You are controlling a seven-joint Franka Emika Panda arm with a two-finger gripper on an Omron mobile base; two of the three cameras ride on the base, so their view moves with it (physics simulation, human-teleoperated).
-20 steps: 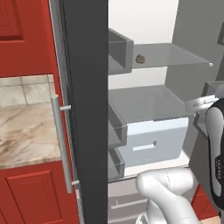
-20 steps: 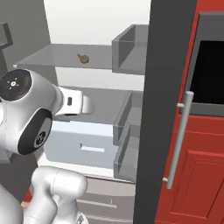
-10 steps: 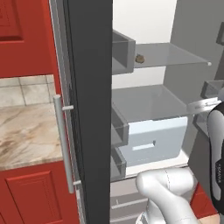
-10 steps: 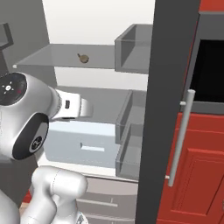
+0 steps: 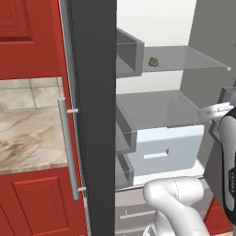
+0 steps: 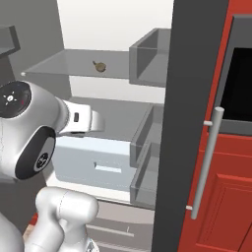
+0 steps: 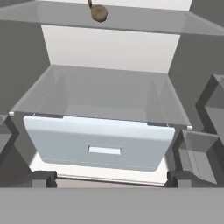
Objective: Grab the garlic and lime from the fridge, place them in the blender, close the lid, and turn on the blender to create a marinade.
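Observation:
The fridge stands open in front of me, its dark door edge upright beside the shelves. A small brownish garlic bulb lies alone on the clear upper shelf, seen also as the garlic and, at the top of the hand view, the garlic. My gripper is open and holds nothing. It faces the pale bluish drawer, well below the garlic. The lime, the blender and the lid are out of view.
Grey door bins flank the shelves on both sides. Red cabinets and a marble counter lie left of the fridge. A red cabinet with a dark oven window stands to the right.
The whole picture has shifted a little, so the base has moved slightly. The garlic stays on its shelf and the jaws stay open.

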